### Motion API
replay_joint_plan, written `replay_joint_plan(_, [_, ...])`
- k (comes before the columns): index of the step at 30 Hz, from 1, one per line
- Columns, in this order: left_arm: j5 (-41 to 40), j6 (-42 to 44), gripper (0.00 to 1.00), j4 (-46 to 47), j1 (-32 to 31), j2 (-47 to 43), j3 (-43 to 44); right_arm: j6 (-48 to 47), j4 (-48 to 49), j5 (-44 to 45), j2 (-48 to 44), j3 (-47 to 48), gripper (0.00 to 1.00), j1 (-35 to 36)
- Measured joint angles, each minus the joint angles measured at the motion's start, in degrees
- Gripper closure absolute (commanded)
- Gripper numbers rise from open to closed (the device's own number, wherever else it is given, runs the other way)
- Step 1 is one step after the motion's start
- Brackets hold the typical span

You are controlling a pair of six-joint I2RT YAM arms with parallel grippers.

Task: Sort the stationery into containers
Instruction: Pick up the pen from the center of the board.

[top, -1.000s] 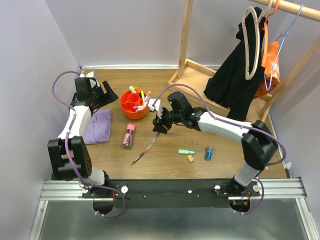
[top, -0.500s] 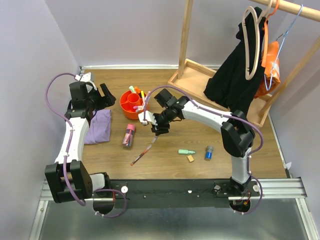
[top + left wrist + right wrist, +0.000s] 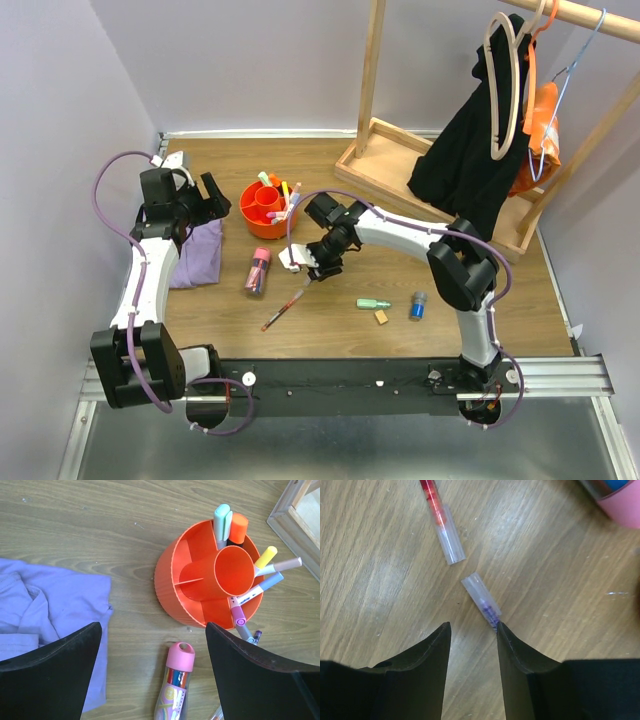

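- Our right gripper (image 3: 473, 626) hangs low over the worktop (image 3: 380, 580) and points down at a purple pen (image 3: 482, 599).
- Its jaws are a little apart and pinch nothing. The pen's end lies right by the tip of one finger, so we think the jaws must shift a bit to get the pen between them.
- A red pen (image 3: 439, 517) lies just beside the purple one, nearly end to end. We must take care not to knock it.
- Our left gripper (image 3: 152, 626) hovers near the orange tub (image 3: 167, 587), jaws spread wide and empty. It seems to wait there so the other one has room.
- The tub holds some markers (image 3: 267, 555), leaning in its outer parts. The middle cup (image 3: 235, 570) looks empty.
- A tube with a pink cap (image 3: 176, 680) lies near the tub.
- A green marker (image 3: 374, 304), a small eraser (image 3: 381, 317) and a blue cylinder (image 3: 418, 305) lie well apart from the tub, so lots of sorting is left.
- The purple cloth (image 3: 50, 610) lies off to the side. It is no part of the job.
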Motion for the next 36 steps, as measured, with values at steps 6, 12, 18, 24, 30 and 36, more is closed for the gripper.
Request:
replay_joint_plan(6, [0.0, 0.07, 0.06, 0.02, 0.0, 1.09, 0.02, 2.45, 1.42, 1.07, 0.2, -0.72, 0.52, -0.09])
replay_joint_plan(12, [0.0, -0.11, 0.06, 0.02, 0.0, 2.38, 0.02, 2.91, 3.48, 1.88, 0.87, -0.66, 0.52, -0.09])
replay_joint_plan(18, [0.0, -0.13, 0.06, -0.02, 0.02, 2.47, 0.24, 2.43, 2.47, 1.9, 5.07, 2.56, 0.64, -0.09])
replay_joint_plan(24, [0.0, -0.13, 0.06, -0.04, 0.24, 2.47, 0.28, -1.27, -3.17, 2.03, 9.2, 9.57, 0.99, -0.09])
replay_joint_plan(30, [0.02, -0.13, 0.06, -0.04, 0.48, 2.47, 0.35, -3.5, -4.48, 2.08, 8.79, 9.46, 0.99, -0.09])
replay_joint_plan(36, [0.02, -0.13, 0.06, -0.42, 0.48, 2.75, 1.22, 3.34, -7.3, 0.28, 5.9, 9.64, 0.99, -0.61])
